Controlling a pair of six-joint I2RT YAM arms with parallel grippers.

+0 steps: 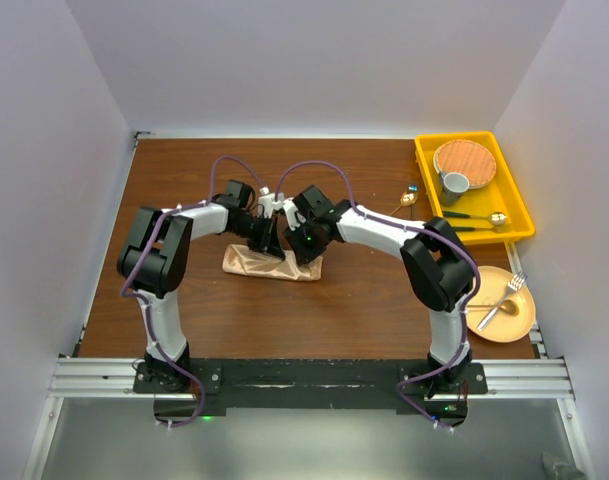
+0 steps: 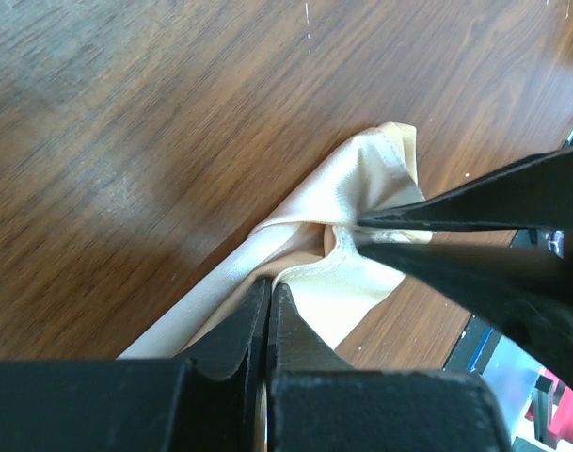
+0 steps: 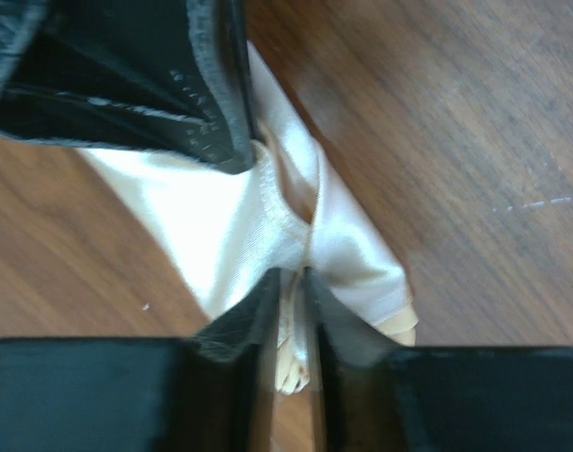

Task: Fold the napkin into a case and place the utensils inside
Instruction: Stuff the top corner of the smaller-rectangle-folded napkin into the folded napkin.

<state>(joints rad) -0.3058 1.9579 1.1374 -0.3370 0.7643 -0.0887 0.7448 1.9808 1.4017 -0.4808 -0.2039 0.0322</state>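
The peach satin napkin [image 1: 249, 262] lies folded into a narrow layered strip at mid-table. Both grippers meet over its right end. My left gripper [image 1: 271, 240] is shut, pinching a hem of the napkin [image 2: 352, 282] at its tips [image 2: 269, 290]. My right gripper [image 3: 288, 275] stands slightly open, with loose folds of the napkin [image 3: 220, 235] in the narrow gap. Its fingers [image 2: 427, 202] enter the left wrist view from the right, at the same hem. Utensils are apart from the cloth: a gold spoon with a blue part [image 1: 409, 199] lies on the table, and a fork and spoon [image 1: 502, 298] rest on a plate.
A yellow tray [image 1: 519, 210] at the back right holds a wood-toned plate [image 1: 464, 158], a grey cup [image 1: 454, 184] and dark-handled cutlery [image 1: 472, 218]. A pale orange plate [image 1: 519, 325] sits at the right edge. White walls enclose the table.
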